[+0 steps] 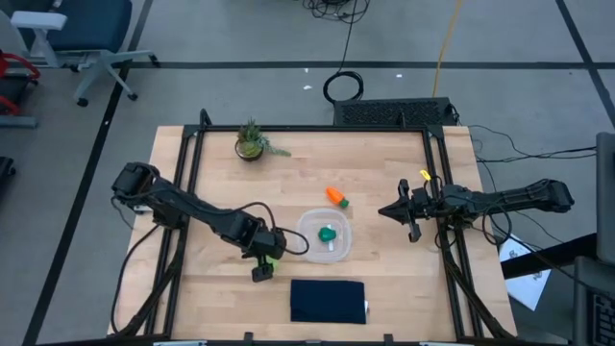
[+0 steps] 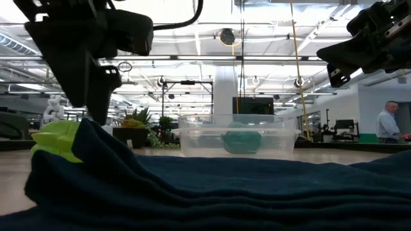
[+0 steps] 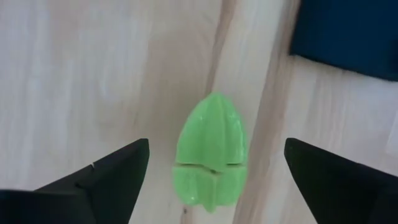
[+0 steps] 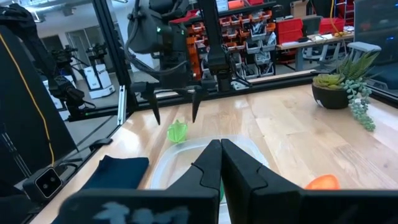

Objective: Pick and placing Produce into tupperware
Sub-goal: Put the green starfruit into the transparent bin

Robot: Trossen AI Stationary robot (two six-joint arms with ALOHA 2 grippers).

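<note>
**Light-green leaf lies free between the left end effector's spread fingers**

Navy-blue rectangular cloth pad (image 1: 328, 301) lies nearest, at the counter's front edge, right of the middle. Just behind its left corner, the left end effector (image 1: 266, 259) hangs over the pale wooden counter (image 1: 384, 163) with its two dark fingers (image 3: 102, 180) spread wide. The thick light-green leafy toy piece (image 3: 211, 155) lies on the wood between them, touching neither finger.

Just right of that leaf and behind the pad stands the shallow clear plastic rounded-square tupperware (image 1: 310, 223). A dark green rounded toy lump (image 1: 329, 233) rests inside it. Beyond the container's far right side, near it but outside, the orange toy carrot with a green tip (image 1: 336, 197) lies on the bare wood.

Over the counter's right part, well apart from the container, the right end effector (image 1: 383, 211) waits with its fingers pressed together, gripping nothing.

Farthest back, near the rear edge and left of the middle, sits a small potted spiky plant (image 1: 252, 142).
</note>
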